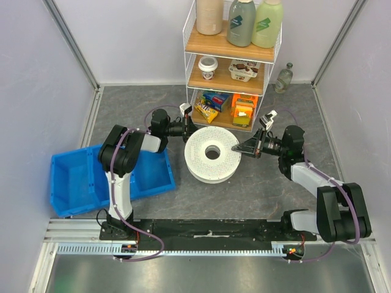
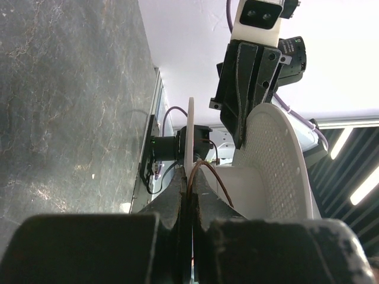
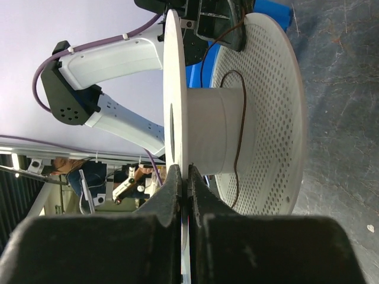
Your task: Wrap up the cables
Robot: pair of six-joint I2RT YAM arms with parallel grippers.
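Observation:
A white perforated spool [image 1: 211, 171] is held up above the table between both arms. My left gripper [image 1: 190, 130] is at its far-left rim. In the left wrist view the left gripper [image 2: 189, 177] is shut on the cable [image 2: 218, 177], a thin dark wire that arcs out from between the fingers toward the spool's hub [image 2: 254, 177]. My right gripper [image 1: 240, 148] is at the spool's right rim. In the right wrist view the right gripper [image 3: 182, 170] is shut on the edge of the spool's upper flange [image 3: 173, 89]. The cable [image 3: 237, 151] runs loosely across the hub there.
A blue bin [image 1: 73, 183] sits at the left beside the left arm. A wire shelf [image 1: 229, 67] with bottles, cups and snack boxes stands at the back. A small glass bottle [image 1: 283, 78] stands to the right of it.

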